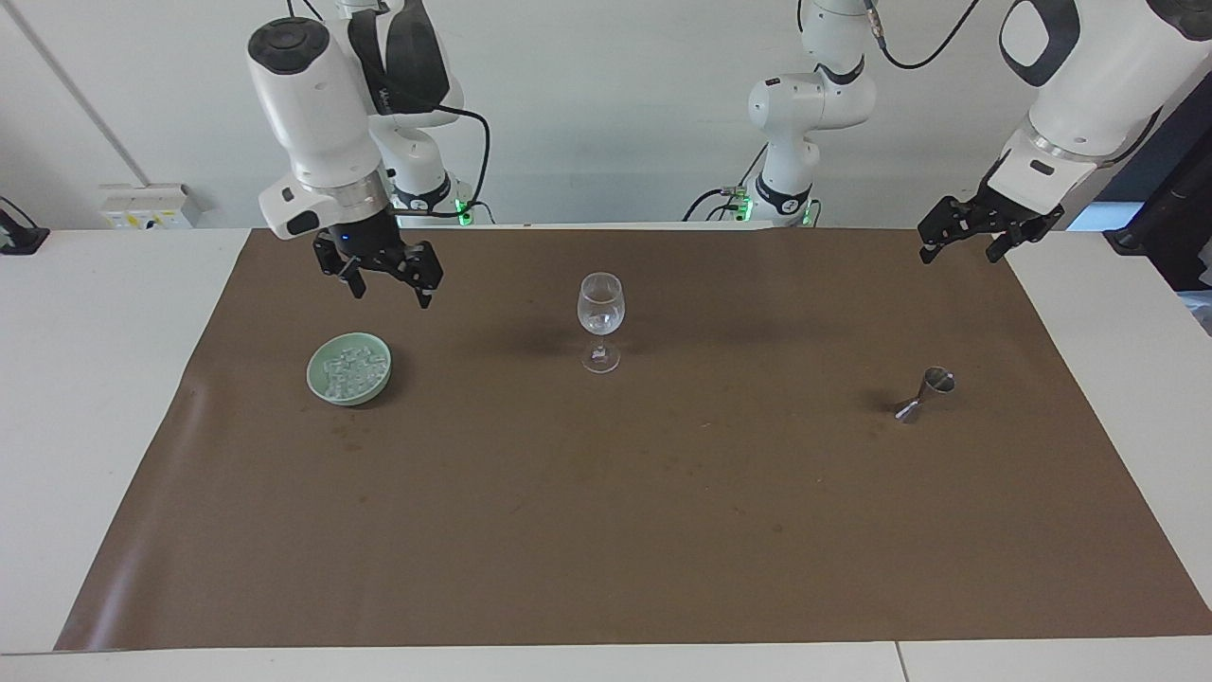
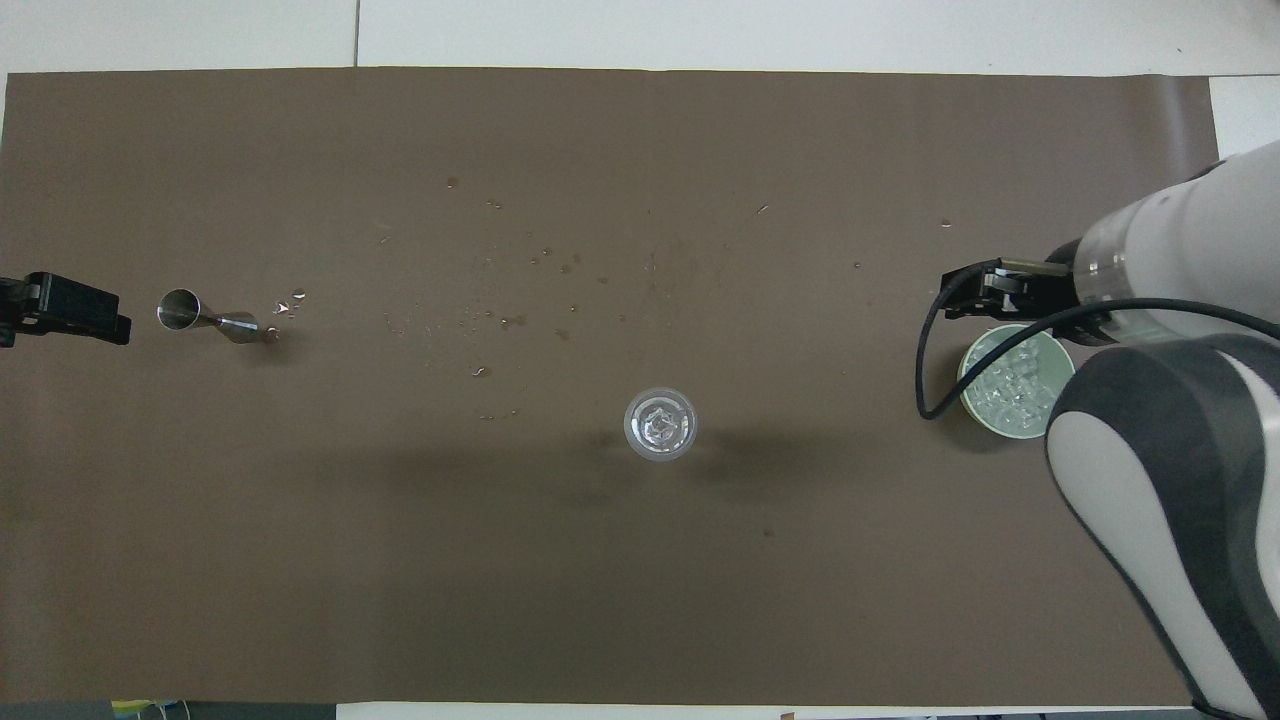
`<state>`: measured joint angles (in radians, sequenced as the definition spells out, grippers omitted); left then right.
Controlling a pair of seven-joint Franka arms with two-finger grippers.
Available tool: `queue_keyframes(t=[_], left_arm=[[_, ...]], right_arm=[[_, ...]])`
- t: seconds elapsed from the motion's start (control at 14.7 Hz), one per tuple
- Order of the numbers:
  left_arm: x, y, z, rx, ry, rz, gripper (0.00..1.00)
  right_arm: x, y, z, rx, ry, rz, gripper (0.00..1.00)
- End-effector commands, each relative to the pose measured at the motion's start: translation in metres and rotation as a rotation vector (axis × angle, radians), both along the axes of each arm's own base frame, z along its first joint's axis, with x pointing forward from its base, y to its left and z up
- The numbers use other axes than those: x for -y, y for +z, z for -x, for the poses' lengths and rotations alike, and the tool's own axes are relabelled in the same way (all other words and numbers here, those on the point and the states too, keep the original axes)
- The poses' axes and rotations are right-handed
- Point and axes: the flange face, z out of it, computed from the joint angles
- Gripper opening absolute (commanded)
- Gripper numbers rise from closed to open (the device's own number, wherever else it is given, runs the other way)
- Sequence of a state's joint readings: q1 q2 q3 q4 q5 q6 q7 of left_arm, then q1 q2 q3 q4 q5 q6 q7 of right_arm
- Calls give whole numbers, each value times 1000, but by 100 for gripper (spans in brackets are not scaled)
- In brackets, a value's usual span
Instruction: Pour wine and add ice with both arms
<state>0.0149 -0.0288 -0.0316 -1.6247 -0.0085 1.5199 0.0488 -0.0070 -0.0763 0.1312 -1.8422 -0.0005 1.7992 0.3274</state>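
Observation:
A clear wine glass [image 1: 600,317] stands upright mid-mat, with a few clear pieces in its bowl; it also shows in the overhead view [image 2: 660,423]. The ice [image 1: 348,367] is heaped in a pale green bowl [image 1: 377,386] toward the right arm's end; the overhead view shows the ice [image 2: 1005,385] in the bowl [image 2: 972,398], partly covered by the arm. My right gripper [image 1: 391,294] is open and empty, up in the air at about the bowl's rim. My left gripper [image 1: 958,254] is open and waits over the mat's edge at the left arm's end.
A steel jigger [image 1: 926,393] stands on the brown mat [image 1: 606,530] near the left arm's end; the overhead view shows the jigger [image 2: 208,317] close to the left gripper [image 2: 70,308]. Small droplets [image 2: 520,300] speckle the mat.

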Motion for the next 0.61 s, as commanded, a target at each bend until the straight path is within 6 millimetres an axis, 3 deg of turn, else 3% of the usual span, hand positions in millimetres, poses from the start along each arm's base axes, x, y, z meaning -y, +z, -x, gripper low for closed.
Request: queue_keyframes(t=[0.0,0.07,0.2,0.27,0.34,0.55], left_arm=[[-1,0,3,-3,-7,-23,100],[-1,0,3,-3,-7,-23,100],[-1,0,3,-3,-7,-23,100],[-1,0,3,-3,-7,-23,100],[-1,0,3,-3,-7,-23,100],[-1,0,3,-3,-7,-23,100]], right_arm=[[77,3,1,-23,28,-2,100],[98,7,-1,-14,48,-15,100],[99,32,-5,-40,96,-19,100],[98,55,-10,-62,103,0,100],[116,69,-10,-66,80,5,100],[128,72,-3,-85,107,6,100]])
